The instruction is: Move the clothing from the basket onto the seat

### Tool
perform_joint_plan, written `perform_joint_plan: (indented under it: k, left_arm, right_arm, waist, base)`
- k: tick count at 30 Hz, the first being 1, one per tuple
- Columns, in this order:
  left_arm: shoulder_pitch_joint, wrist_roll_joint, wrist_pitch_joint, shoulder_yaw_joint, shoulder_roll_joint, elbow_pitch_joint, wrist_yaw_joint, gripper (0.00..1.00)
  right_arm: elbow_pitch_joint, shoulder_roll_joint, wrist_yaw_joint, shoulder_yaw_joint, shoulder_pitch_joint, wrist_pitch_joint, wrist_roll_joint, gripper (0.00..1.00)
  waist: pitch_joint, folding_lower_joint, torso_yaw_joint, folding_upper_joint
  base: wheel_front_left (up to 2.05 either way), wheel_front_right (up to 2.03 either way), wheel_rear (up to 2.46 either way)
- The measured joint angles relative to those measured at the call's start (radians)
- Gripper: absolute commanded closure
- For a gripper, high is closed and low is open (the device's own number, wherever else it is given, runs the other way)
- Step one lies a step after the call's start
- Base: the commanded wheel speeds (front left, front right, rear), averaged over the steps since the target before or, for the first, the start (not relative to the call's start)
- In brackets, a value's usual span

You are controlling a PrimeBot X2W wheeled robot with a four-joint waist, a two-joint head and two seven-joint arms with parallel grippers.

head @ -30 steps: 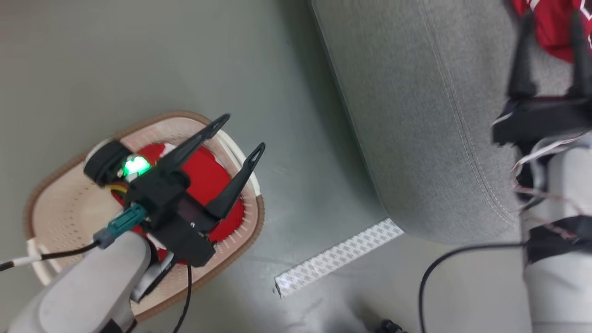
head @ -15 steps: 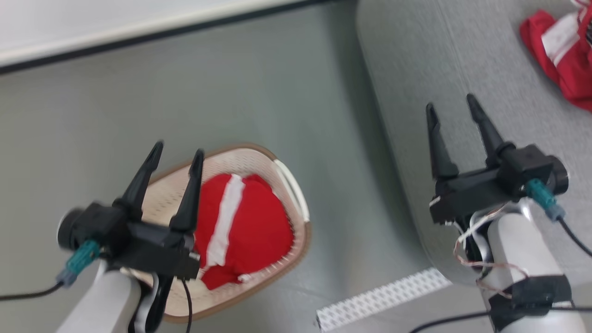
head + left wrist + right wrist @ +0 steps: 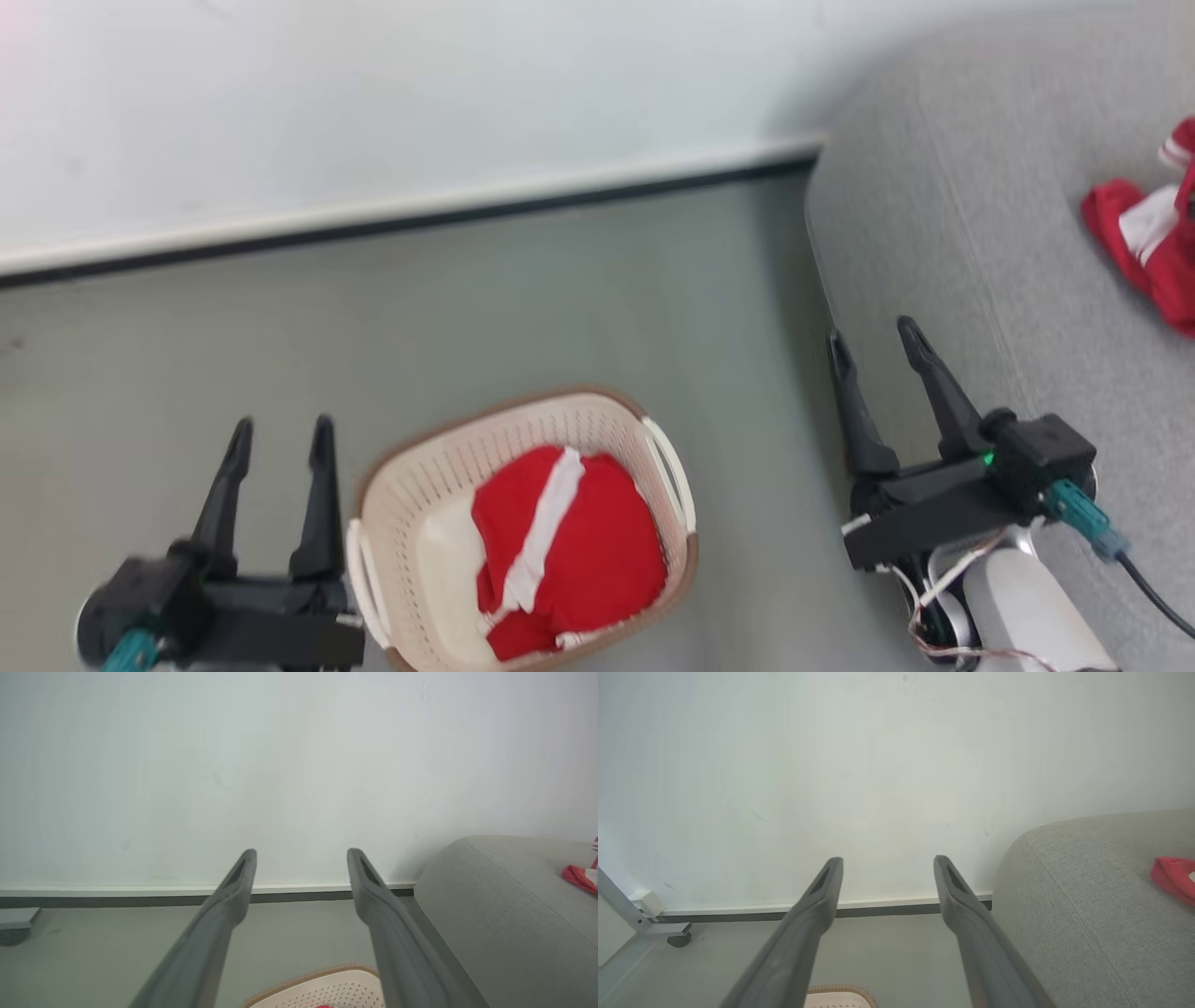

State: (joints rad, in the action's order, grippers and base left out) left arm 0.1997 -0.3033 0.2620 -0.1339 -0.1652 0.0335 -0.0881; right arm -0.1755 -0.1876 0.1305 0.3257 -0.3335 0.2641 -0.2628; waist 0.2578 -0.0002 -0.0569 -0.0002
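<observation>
1. Hanging nearest the robot's body, the left gripper (image 3: 280, 427) has its two dark fingers spread wide with nothing between them. It sits just beside the near-left end of the laundry basket (image 3: 523, 399), not over it, which reads to me as a waiting pose rather than a reach.
2. The right gripper (image 3: 870, 333) is likewise wide apart and empty, held above the edge of the grey seat (image 3: 934, 261), well clear of any cloth.
3. Between the two arms the laundry basket stands on the floor (image 3: 467, 308). A red garment with a white stripe (image 3: 569, 551) lies crumpled in its bottom, bunched toward the right side, so I'd say half the job is undone. The open top leaves it easy to take from above.
4. Further right, the grey seat rises close beside the basket, which makes for a short carry.
5. On the cushion, well in from the edge, lies a second red garment (image 3: 1144, 247) with white trim, loosely heaped as though dropped rather than laid out.
6. Farthest back, a pale wall (image 3: 373, 103) meets the floor along a skirting board (image 3: 420, 217).
</observation>
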Motion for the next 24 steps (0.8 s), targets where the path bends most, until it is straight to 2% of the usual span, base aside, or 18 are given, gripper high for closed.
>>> perform_joint_plan:
  k: [6, 9, 16, 20, 24]
  left_arm:
    - [-0.106, 0.065, 0.000, 0.117, 0.067, 0.032, 0.046, 0.00]
    - [-0.153, 0.100, 0.000, 0.151, 0.083, 0.044, 0.073, 0.00]
    - [-0.247, 0.177, 0.000, 0.179, 0.099, 0.061, 0.139, 0.00]
    - [-0.293, 0.203, 0.000, 0.174, 0.103, 0.066, 0.158, 0.00]
    - [-0.340, 0.228, 0.000, 0.170, 0.107, 0.063, 0.158, 0.00]
  right_arm:
    - [0.035, 0.017, 0.000, -0.034, 0.106, 0.000, 0.013, 0.00]
    - [0.052, 0.015, 0.000, -0.009, 0.158, 0.000, 0.049, 0.00]
    - [0.092, 0.004, 0.000, 0.010, 0.254, 0.000, 0.083, 0.00]
    - [0.107, -0.004, 0.000, 0.012, 0.305, 0.000, 0.104, 0.00]
    - [0.118, -0.003, 0.000, 0.002, 0.348, 0.000, 0.113, 0.00]
  waist:
    - [-0.093, 0.0000, 0.029, 0.0000]
    - [-0.138, 0.0000, 0.039, 0.0000]
    - [-0.233, 0.0000, 0.049, 0.0000]
    - [-0.272, 0.0000, 0.050, 0.0000]
    - [-0.304, 0.0000, 0.050, 0.0001]
  base:
    - [0.00, 0.00, 0.00]
    - [0.00, 0.00, 0.00]
    - [0.00, 0.00, 0.00]
    - [0.00, 0.00, 0.00]
    - [0.00, 0.00, 0.00]
